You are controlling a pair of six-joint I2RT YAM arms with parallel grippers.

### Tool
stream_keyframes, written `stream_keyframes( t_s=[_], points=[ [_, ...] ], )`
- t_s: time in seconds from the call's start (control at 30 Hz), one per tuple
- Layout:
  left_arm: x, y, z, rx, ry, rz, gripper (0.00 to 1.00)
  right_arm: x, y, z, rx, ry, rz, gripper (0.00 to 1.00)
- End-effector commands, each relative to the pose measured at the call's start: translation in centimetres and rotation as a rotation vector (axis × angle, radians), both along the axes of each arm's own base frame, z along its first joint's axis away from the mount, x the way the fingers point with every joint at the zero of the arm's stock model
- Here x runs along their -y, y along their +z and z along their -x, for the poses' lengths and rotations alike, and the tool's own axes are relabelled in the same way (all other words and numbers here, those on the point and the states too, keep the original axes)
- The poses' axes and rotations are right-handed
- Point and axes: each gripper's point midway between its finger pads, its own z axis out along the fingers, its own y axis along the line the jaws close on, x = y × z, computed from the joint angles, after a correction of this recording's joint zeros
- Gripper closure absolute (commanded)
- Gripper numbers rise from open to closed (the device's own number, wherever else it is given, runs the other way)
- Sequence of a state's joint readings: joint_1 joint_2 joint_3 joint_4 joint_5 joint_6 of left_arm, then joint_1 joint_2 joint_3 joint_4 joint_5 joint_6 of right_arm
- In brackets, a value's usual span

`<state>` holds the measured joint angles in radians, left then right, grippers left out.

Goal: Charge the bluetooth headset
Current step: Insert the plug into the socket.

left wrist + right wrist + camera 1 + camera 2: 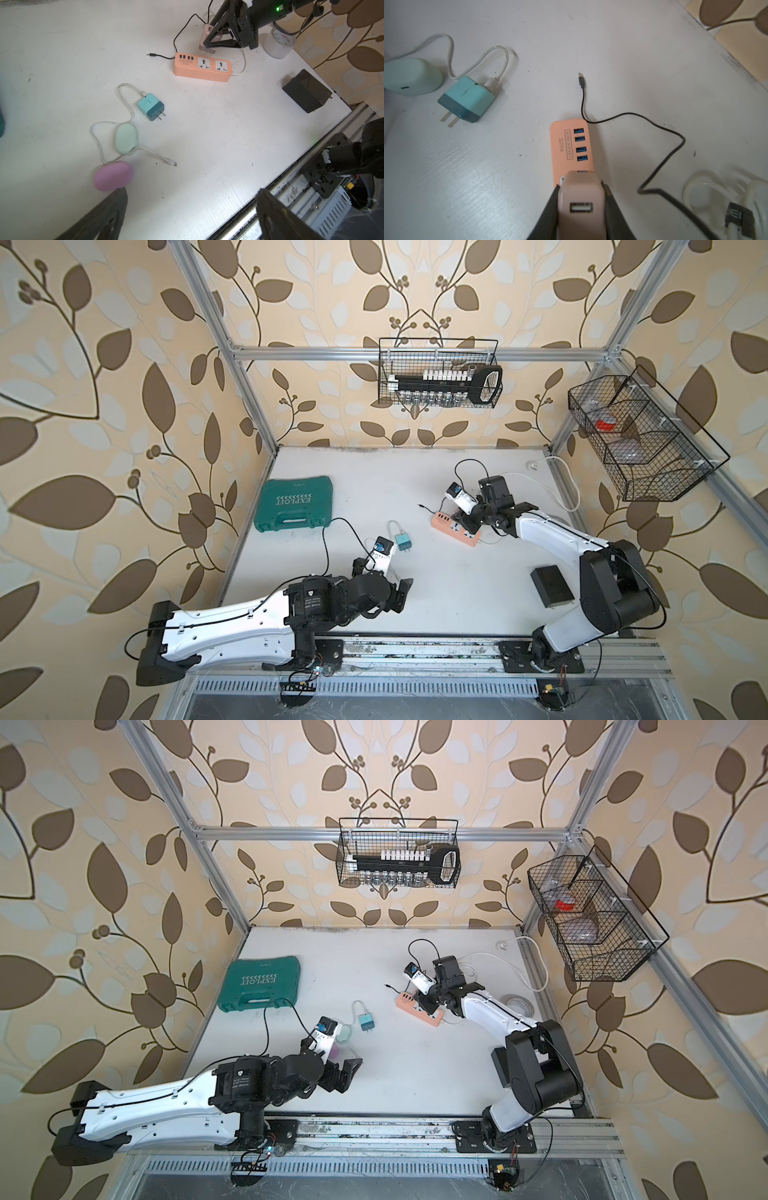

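Wide-open, empty left gripper (192,190) hangs near pink case (113,176). Clamped right gripper (581,187) holds adapter (581,207), prongs just over strip (566,145). Beside pink case, not touching: mint case (126,138), near table (228,135) centre. Cases judged light, rigid, slick, rounded; pinch across narrow waist.

Upright pink charger (581,192) above orange strip (568,145)

A green tool case (294,504) and a black box (552,586) lie well apart; a wire basket (386,364) hangs behind.
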<state>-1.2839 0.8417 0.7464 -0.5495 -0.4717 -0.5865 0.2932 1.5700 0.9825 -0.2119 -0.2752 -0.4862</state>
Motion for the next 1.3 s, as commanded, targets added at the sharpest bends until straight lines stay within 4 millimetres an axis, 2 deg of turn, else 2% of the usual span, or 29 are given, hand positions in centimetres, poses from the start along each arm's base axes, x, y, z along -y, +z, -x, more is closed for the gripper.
stream_keyframes(
  t_s=[0.0, 0.07, 0.27, 0.47, 0.9, 1.27],
  points=[
    [-0.1, 0.1, 0.2, 0.006, -0.009, 0.015, 0.01, -0.8, 1.6, 0.9, 0.005, 0.107, -0.094, 0.88],
    [-0.1, 0.1, 0.2, 0.007, -0.008, 0.016, 0.01, -0.6, 1.8, 1.1, -0.025, 0.134, -0.128, 0.87],
    [-0.2, -0.2, 0.3, 0.001, -0.004, 0.021, 0.02, -1.4, 0.7, 2.0, -0.126, 0.209, -0.156, 0.87],
    [-0.8, -0.3, 0.3, 0.003, 0.006, 0.023, 0.02, -1.2, -0.9, 2.4, -0.142, 0.218, -0.115, 0.87],
    [-1.2, -0.5, 0.5, 0.001, 0.007, 0.033, 0.02, -0.8, -2.5, 2.6, -0.183, 0.228, -0.068, 0.88],
    [-1.6, -0.7, 0.5, 0.002, 0.011, 0.038, 0.02, -0.6, -1.9, 1.4, -0.123, 0.223, -0.040, 0.88]
  ],
)
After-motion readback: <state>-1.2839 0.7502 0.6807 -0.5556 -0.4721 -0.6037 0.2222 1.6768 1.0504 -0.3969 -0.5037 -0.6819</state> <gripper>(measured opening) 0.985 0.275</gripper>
